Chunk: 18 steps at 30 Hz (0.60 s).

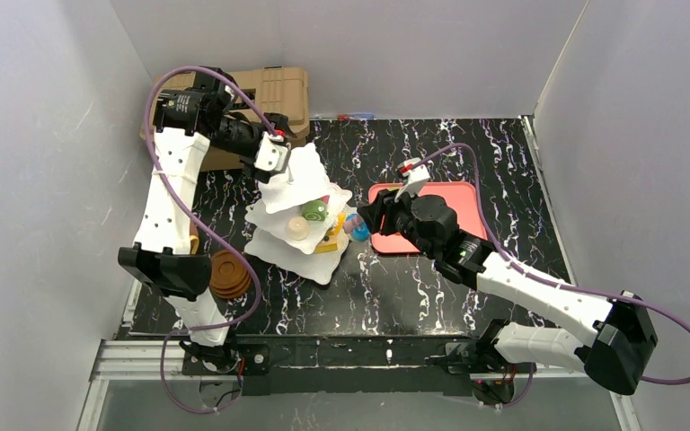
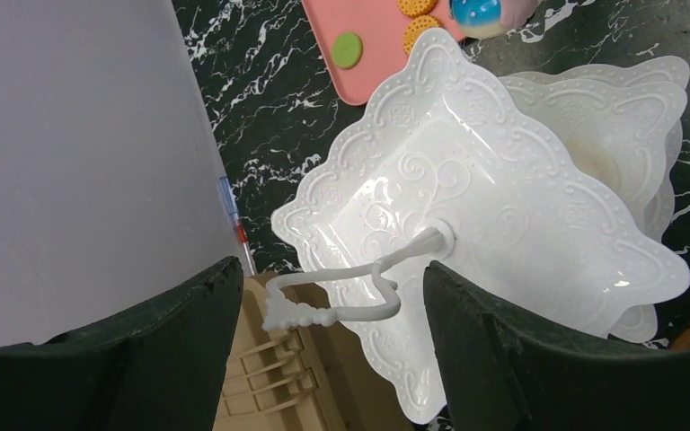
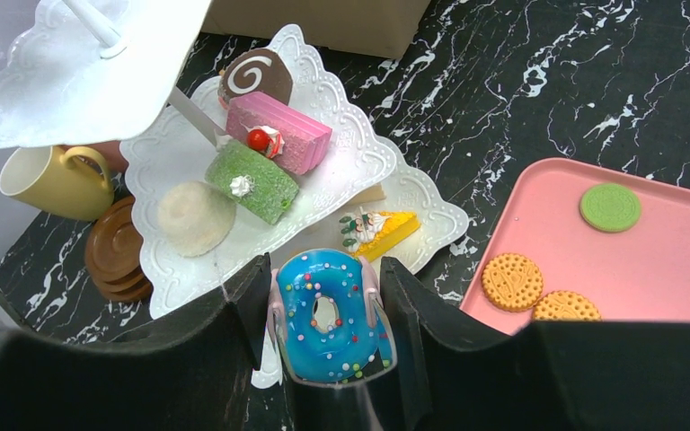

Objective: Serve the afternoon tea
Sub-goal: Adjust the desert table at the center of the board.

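The white three-tier stand (image 1: pixel 298 220) stands at mid-left of the table. My left gripper (image 2: pixel 331 287) is open, with the stand's wire loop (image 2: pixel 332 301) between its jaws, untouched; it hovers at the stand's top (image 1: pixel 274 154). My right gripper (image 3: pixel 328 287) is shut on a blue sprinkled doughnut (image 3: pixel 334 314), held just right of the stand's lower tiers (image 1: pixel 358 226). The middle tier (image 3: pixel 341 171) carries a chocolate swirl roll (image 3: pixel 253 76), a pink cake slice (image 3: pixel 278 133), a green roll (image 3: pixel 252 180) and a cream bun (image 3: pixel 196 217). A yellow slice (image 3: pixel 379 229) lies on the bottom tier.
A yellow cup (image 3: pixel 54 182) and stacked brown saucers (image 3: pixel 117 260) sit left of the stand. The pink tray (image 3: pixel 656 260) to the right holds a green biscuit (image 3: pixel 610 206) and two tan biscuits (image 3: pixel 512 280). The tan case (image 1: pixel 274 94) stands at the back left.
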Available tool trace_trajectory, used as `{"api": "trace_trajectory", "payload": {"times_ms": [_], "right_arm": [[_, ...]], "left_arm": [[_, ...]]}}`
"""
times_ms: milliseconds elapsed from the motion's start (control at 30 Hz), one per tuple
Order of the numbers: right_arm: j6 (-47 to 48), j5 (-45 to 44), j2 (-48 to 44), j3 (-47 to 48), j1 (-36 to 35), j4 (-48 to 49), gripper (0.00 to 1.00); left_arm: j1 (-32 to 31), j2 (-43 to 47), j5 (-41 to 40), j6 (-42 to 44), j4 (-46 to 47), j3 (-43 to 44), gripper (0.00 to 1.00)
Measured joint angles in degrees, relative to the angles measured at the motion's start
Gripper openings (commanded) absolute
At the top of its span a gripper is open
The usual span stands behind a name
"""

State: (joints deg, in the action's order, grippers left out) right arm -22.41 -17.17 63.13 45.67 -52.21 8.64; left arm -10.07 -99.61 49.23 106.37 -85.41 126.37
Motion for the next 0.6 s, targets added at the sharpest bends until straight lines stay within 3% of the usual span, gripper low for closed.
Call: {"api": "trace_trajectory", "payload": {"times_ms": [200, 367, 600], "right_arm": [[-0.2, 0.0, 0.0, 0.3, 0.0, -0.1, 0.22], [-0.2, 0.4, 0.0, 0.3, 0.0, -0.1, 0.22], [-0.4, 0.7, 0.0, 0.3, 0.0, -0.1, 0.21]], "left_arm": [[-0.9, 0.6, -0.4, 0.7, 0.2, 0.8, 0.55], [-0.8, 4.6, -1.0, 0.3, 3.1, -4.9, 0.51], [-0.8, 5.1, -1.5, 0.2, 2.5, -3.9, 0.42]]}}
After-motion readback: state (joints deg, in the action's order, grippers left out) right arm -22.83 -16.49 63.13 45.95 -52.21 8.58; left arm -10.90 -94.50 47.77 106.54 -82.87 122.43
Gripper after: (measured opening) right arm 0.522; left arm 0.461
